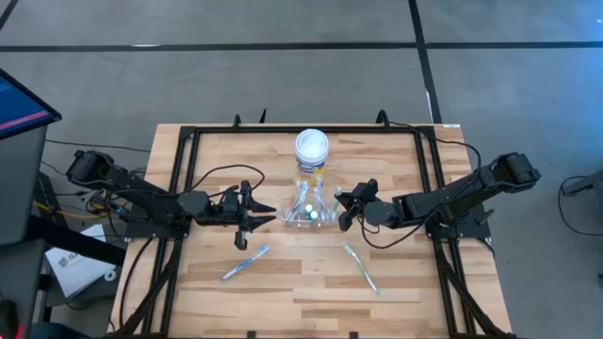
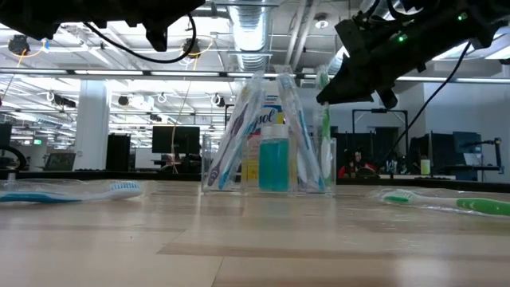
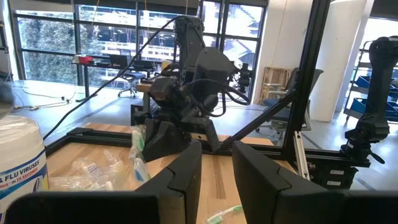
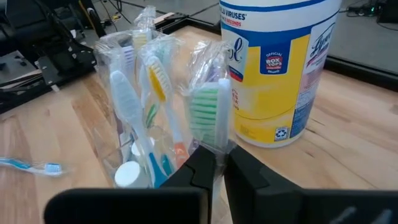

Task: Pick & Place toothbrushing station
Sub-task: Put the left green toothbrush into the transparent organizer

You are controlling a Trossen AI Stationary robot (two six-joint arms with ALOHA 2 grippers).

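1. Right gripper point(image 4: 219, 163) is at the cup point(image 1: 310, 213), fingers pinched narrowly on a wrapped green brush point(image 4: 208, 115) standing in it.
2. Step looks like placing: the brush is in among the others, release seems next.
3. Left gripper point(image 1: 255, 217) waits beside the cup, fingers part open, empty.
4. Two brushes lie on the table point(image 1: 311, 287): blue brush point(image 1: 245, 263), second green brush point(image 1: 361, 268). Next pick calls for a low, flat approach.
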